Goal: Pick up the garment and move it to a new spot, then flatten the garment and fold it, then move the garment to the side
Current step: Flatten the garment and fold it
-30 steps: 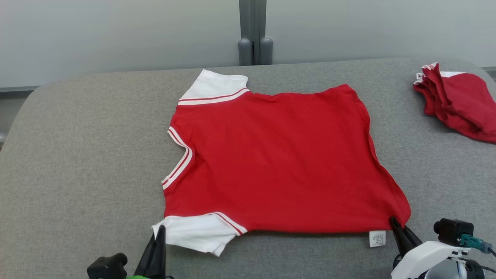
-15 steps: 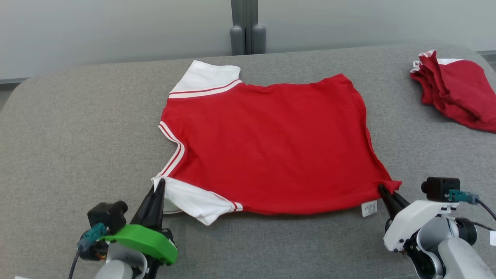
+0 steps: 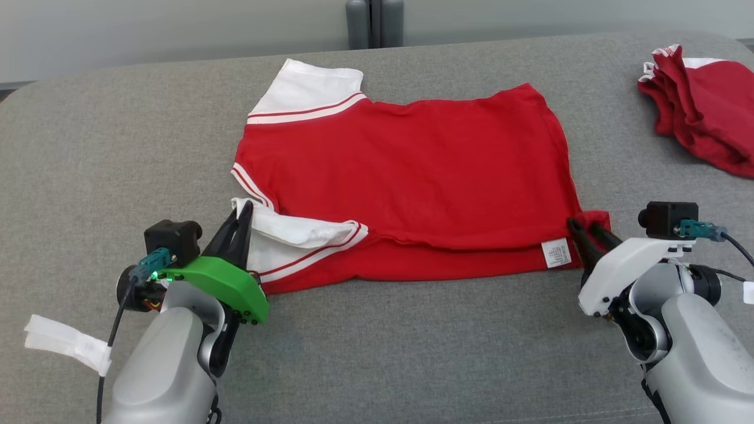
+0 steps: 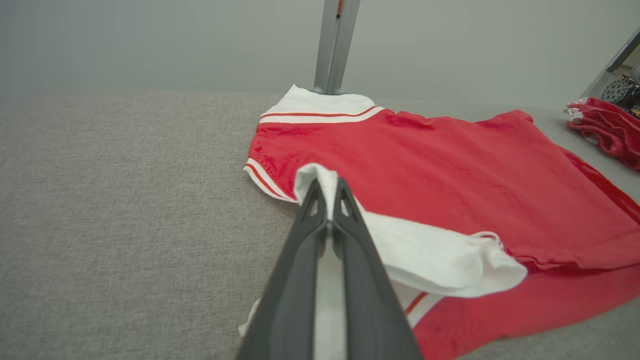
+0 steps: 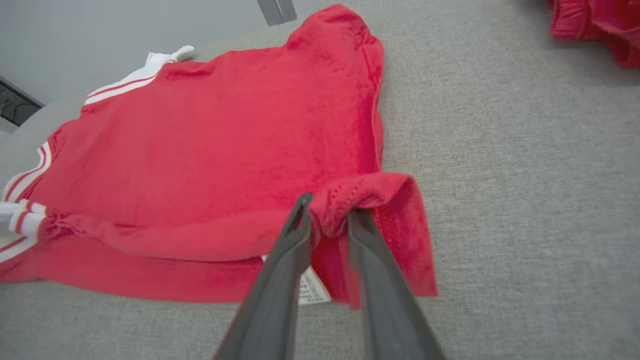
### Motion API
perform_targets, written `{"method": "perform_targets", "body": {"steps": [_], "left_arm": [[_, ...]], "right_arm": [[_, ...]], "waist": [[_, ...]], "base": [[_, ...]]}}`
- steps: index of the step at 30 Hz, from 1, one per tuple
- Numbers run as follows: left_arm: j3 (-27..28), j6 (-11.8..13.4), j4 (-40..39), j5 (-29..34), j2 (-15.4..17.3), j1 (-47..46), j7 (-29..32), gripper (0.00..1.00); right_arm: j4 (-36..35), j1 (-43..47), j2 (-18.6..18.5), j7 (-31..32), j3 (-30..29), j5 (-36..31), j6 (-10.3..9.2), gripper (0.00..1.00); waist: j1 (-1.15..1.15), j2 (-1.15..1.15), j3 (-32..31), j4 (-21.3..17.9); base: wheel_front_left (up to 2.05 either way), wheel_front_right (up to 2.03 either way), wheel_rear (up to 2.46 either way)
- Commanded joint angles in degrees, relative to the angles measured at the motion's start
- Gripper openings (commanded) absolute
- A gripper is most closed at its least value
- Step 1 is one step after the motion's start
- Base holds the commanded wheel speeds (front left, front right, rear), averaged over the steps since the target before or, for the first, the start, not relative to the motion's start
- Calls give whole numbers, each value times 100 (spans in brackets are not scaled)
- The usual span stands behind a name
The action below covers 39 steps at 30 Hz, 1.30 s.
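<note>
So the left arm comes up from 7 o'clock in the head view, forearm low and angled toward 1. The left tool [image 3: 242, 206] is pinched tight on the white sleeve of the garment [image 3: 412, 171], lifting that sleeve over the red body. The right arm comes in from 5 o'clock and leans toward 11. The right tool [image 5: 330, 207] has its fingers only a narrow gap apart, with the red hem corner bunched between them and draping over. The garment lies plain side up in the middle of the grey fabric-covered tabletop [image 3: 412, 353], near edge doubled over, and a white label [image 3: 556, 253] shows by the right tool. Another red cloth pile [image 3: 707, 129] sits well apart at 2 o'clock. At 12 there's a grey post [image 3: 374, 23] against a pale wall.
</note>
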Motion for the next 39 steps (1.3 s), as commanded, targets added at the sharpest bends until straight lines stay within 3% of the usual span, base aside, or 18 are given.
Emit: {"method": "perform_targets", "body": {"steps": [1,11,15,24,31,32,33,34,39], "left_arm": [[-15,-9,133,-14,7,-144,-117,100],[-35,-14,129,-138,76,607,-331,100],[-48,-14,187,-137,156,981,-334,100],[-296,-14,712,-324,53,763,-329,100],[-471,-14,1097,-655,-92,393,-315,98],[-502,-14,1149,-702,-97,357,-301,48],[-544,-15,1211,-759,-97,299,-307,0],[-578,-15,1250,-821,-107,260,-309,0],[-628,-4,1358,-1039,26,157,-332,0]], "right_arm": [[35,-72,4,-203,-3,54,-8,100],[123,476,-397,-932,183,123,-8,100],[216,533,-618,-1098,276,-227,-8,100],[934,137,-486,-1176,438,-630,-8,100],[1481,-209,-334,-1284,629,-545,-8,100],[1530,-228,-312,-1304,667,-524,-8,100],[1577,-256,-289,-1339,714,-485,-8,16],[1614,-283,-288,-1368,745,-456,-8,0],[1879,-396,-231,-1727,853,-215,-11,0]], "waist": [[0,0,11,14],[0,0,-213,130],[0,0,-157,157],[0,0,-5,183],[0,0,115,187],[0,0,125,187],[0,0,137,184],[0,0,145,182],[0,0,36,200]], "base": [[0,0,0],[0,0,0],[0,0,0],[0,0,0],[0,0,0],[0,0,0],[0,0,0],[0,0,0],[0,0,0]]}}
